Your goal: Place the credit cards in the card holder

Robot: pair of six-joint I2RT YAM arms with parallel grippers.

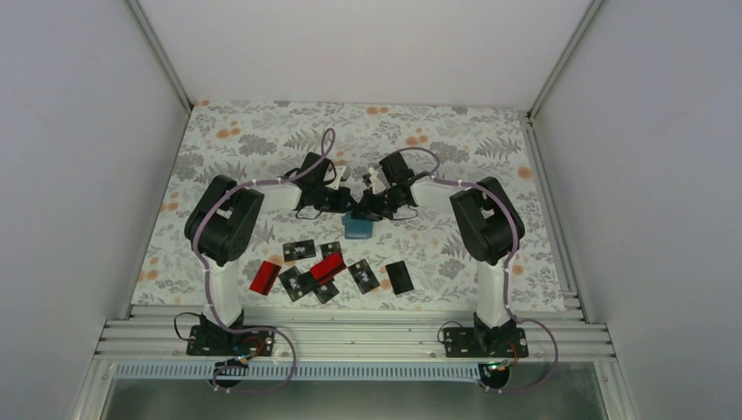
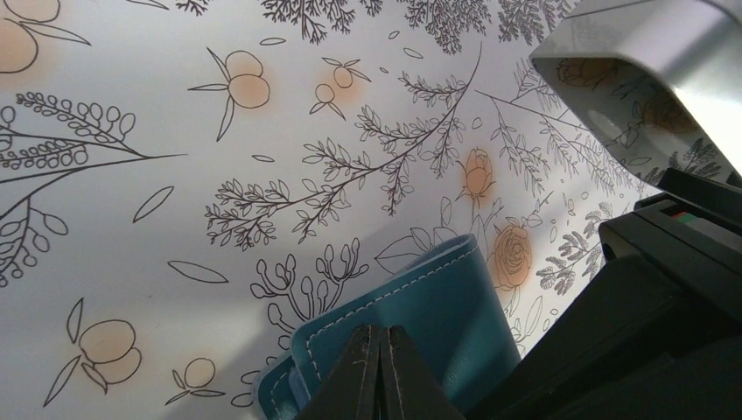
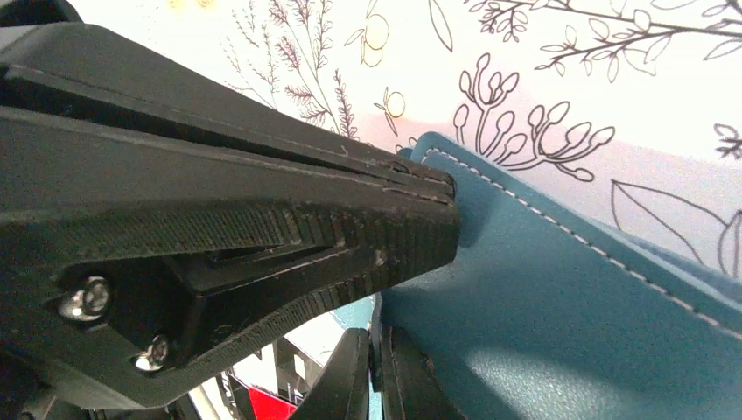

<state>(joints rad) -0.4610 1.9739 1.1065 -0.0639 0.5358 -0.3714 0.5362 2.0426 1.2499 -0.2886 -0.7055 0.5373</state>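
Soft, even light falls from overhead in the top view. The white enclosure walls (image 1: 70, 175) are bright, and the flower-printed white counter (image 1: 262, 140) shows only faint shadows beneath the black arms (image 1: 227, 219). In the left wrist view the counter washes out toward the upper left. A grey shadow spreads around the teal-blue stitched leather card holder (image 2: 437, 306), and a glossy silver-grey housing (image 2: 647, 70) at upper right is blurred. In the right wrist view the black ribbed left tool (image 3: 451, 197) looms dark, and a dull sheen lies on the holder.
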